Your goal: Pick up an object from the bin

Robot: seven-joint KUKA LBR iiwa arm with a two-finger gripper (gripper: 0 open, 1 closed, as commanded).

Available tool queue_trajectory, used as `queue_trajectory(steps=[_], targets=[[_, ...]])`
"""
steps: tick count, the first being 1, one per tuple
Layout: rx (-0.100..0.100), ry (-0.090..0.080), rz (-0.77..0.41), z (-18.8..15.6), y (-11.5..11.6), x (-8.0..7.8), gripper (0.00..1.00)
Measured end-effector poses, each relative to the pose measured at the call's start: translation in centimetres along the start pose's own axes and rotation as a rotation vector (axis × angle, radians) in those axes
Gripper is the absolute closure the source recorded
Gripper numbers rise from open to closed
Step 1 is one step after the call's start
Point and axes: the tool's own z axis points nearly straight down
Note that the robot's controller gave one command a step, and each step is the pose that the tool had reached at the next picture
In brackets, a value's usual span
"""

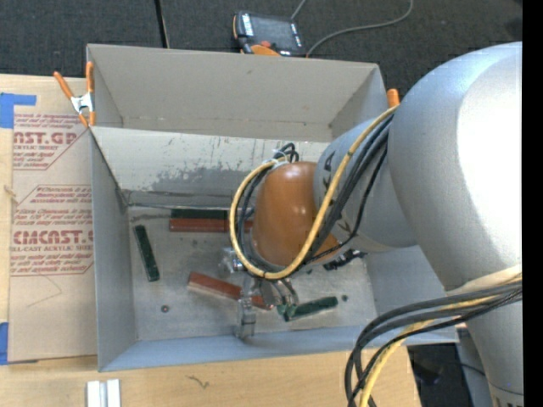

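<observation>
Jaws sit low on the floor of the grey metal bin (109,244), near its front wall and a little left of centre. Open or shut: cannot tell, because the metal parts bunch together under the wrist and no gap reads clearly. Whether they have hold of anything cannot be told either.

Nearest thing is a flat red-brown strip (212,286) lying on the bin floor, tilted so its left end sits further back. Its right end runs in under the jaws (touching or just beside, cannot tell which). A short green strip (310,307) lies just to the right of the jaws, slightly tilted, with its near end close to them.

Other things are spread out rather than heaped. A dark green stick (147,253) lies on the left side of the floor, running front to back, well apart from the jaws. A long red-brown bar (197,222) lies along the foot of the back wall. A small dark speck (165,309) sits on the floor left of the strip.

An orange cover (284,214) on the wrist hangs over the middle of the bin, with yellow and black cables (240,227) looped around it. The grey arm (462,168) comes in from the right.
</observation>
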Motion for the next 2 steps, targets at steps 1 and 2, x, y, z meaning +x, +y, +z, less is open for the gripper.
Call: queue_trajectory(steps=[1, 2], targets=[[0.002, -0.005, 0.064, -3.5, 2.2, -0.1, 0.0], [0.002, -0.003, 0.345, -3.3, 3.1, -1.3, 0.0]])
